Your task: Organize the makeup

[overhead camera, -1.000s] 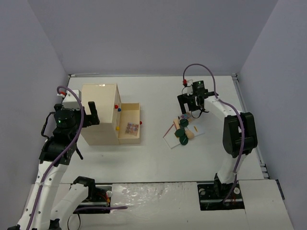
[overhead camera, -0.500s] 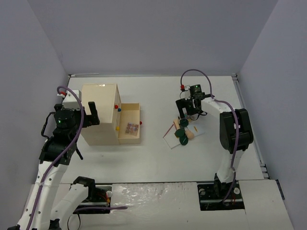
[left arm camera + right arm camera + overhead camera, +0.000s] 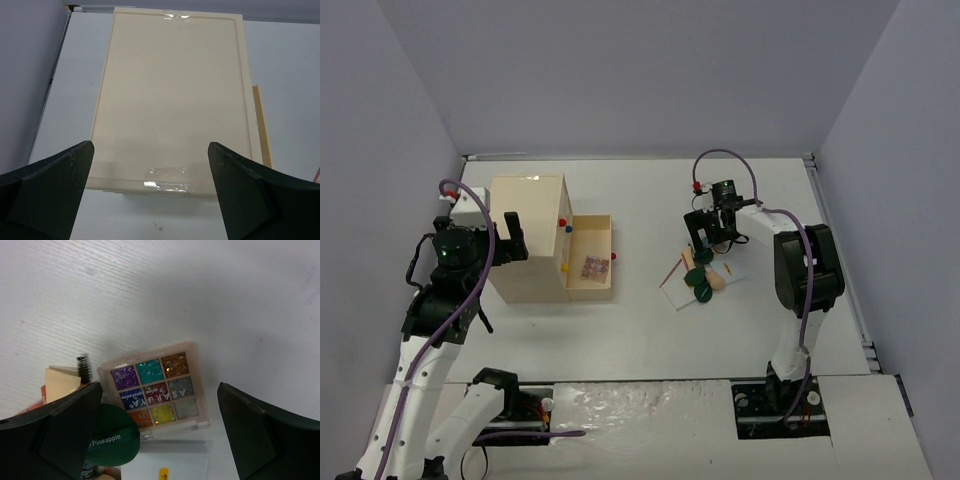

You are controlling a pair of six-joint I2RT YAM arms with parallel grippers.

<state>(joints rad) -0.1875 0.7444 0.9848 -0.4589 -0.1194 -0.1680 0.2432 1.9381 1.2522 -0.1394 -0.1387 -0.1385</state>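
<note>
Right pincer (image 3: 160, 435) spread wide above glitter palette (image 3: 156, 391), green compact (image 3: 111, 438) perhaps overlapping its corner, bare tabletop (image 3: 200, 290) beyond

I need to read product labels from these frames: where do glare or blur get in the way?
Left wrist view: bright glare patches at both ends of the cream box top, left claw fingers dark and soft. Right wrist view: palette and green compact print sharp, right claw fingers blurred. Top external view: glare on the shiny strip; makeup too small to read.
</note>
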